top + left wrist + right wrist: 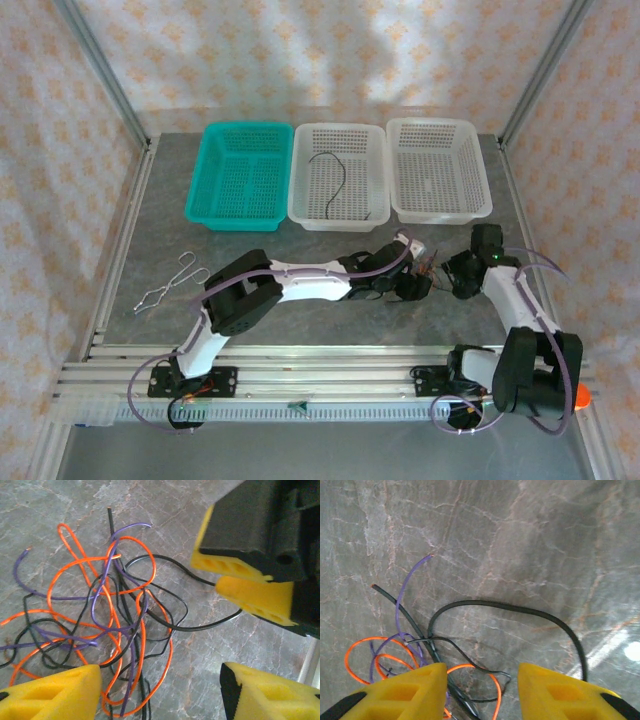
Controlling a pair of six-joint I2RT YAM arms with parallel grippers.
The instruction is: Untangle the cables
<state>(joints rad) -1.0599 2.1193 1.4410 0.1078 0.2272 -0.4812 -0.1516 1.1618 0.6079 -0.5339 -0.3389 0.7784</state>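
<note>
Two robot arms meet over a grey marbled table. Their yellow-fingered grippers sit almost nose to nose above a small tangle of thin cables in orange, black and purple.

The left gripper has its jaws apart. The densest part of the tangle lies between and just ahead of them, with orange, purple and black strands all running into the gap.

The right gripper also has its jaws apart. A thin black strand and an orange loop lie between them. A heavier black loop arcs ahead of them and curves round the outside of the right-hand finger. Nothing looks pinched yet.

A lone black cable lies in a white basket, well beyond both jaws.

The main risk is a mixed grab. Either pair of jaws, closing where it stands, would probably catch several strands of different colours at once. Pulling apart then could cinch the crossings tighter, or drag the whole bundle across the table instead of freeing one cable. Thin wire could also slip out from between such broad fingers. The grippers are so near each other that a slightly misjudged move could knock one into the other or trap a strand between them.
</note>
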